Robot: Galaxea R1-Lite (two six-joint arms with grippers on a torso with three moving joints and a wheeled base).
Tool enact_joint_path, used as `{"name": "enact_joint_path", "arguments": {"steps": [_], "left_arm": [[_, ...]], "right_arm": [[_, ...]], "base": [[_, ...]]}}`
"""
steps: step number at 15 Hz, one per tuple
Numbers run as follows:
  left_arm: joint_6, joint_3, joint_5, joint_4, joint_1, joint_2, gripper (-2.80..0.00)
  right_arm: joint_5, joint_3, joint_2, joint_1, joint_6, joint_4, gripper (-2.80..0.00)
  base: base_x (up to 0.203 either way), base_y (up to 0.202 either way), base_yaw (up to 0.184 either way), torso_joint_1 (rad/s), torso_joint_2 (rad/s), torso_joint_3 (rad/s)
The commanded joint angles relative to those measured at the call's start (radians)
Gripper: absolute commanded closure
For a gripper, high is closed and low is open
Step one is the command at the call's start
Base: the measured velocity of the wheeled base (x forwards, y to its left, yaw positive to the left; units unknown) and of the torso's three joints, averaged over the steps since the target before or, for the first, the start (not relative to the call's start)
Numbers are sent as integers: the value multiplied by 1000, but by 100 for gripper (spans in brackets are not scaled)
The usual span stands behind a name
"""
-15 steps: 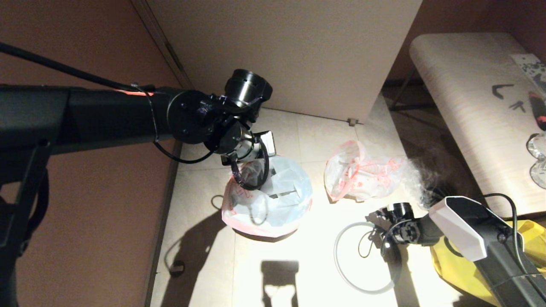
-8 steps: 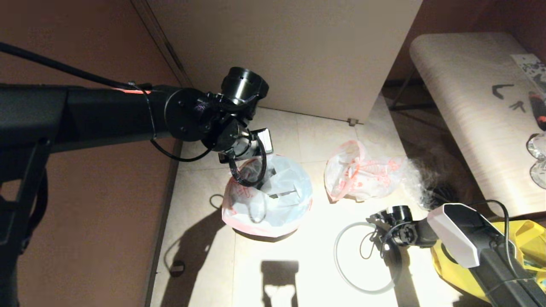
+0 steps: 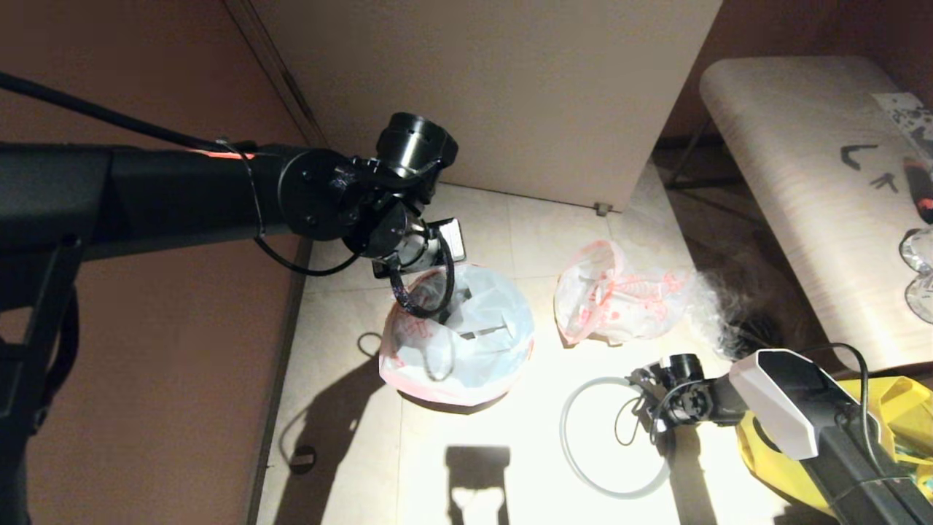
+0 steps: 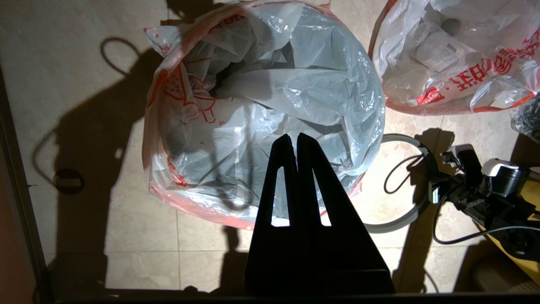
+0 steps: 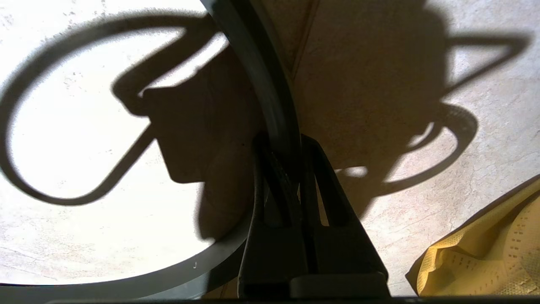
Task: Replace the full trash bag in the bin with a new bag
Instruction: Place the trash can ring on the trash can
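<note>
The new bag (image 3: 466,339) is draped over the bin, which it hides almost wholly; its pinkish-red edge hangs down outside. My left gripper (image 4: 294,140) hovers shut and empty above the bag's (image 4: 295,84) hollow. The full trash bag (image 3: 619,295) lies on the floor to the right, red print showing. The bin's grey hoop (image 3: 598,477) lies on the tiles in front of it. My right gripper (image 5: 282,145) is shut on the hoop's (image 5: 257,71) right side, low at the floor (image 3: 643,390).
A yellow bag (image 3: 907,405) lies at the right beside my right arm. A clear crinkly bag (image 3: 718,313) sits next to the full one. A pale bench (image 3: 802,182) stands at the right, a white cabinet (image 3: 474,87) behind, a brown wall at the left.
My right gripper has shut on the hoop, and the hoop has slid a little to the left. The left arm has stayed almost still.
</note>
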State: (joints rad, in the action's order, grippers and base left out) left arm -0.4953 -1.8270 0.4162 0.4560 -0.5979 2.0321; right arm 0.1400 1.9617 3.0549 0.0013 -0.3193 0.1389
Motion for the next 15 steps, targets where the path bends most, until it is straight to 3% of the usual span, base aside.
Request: {"name": "enact_joint_path", "arguments": {"steps": [1, 3, 7, 12, 15], "left_arm": [[-3, 2, 3, 3, -3, 0, 0], [-3, 7, 4, 5, -7, -10, 0], [-3, 38, -1, 7, -29, -53, 0], [-3, 78, -2, 6, -69, -114, 0], [-2, 96, -4, 6, -76, -152, 0]], "right_arm": [[3, -4, 0, 2, 1, 2, 0], [12, -59, -40, 4, 13, 3, 0], [24, -383, -281, 10, 82, 19, 0], [26, -813, -633, 42, 169, 156, 0], [27, -1000, -876, 50, 190, 209, 0]], "base": [[0, 0, 0, 0, 0, 0], [0, 0, 0, 0, 0, 0], [0, 0, 0, 0, 0, 0], [0, 0, 0, 0, 0, 0], [0, 0, 0, 0, 0, 0]]}}
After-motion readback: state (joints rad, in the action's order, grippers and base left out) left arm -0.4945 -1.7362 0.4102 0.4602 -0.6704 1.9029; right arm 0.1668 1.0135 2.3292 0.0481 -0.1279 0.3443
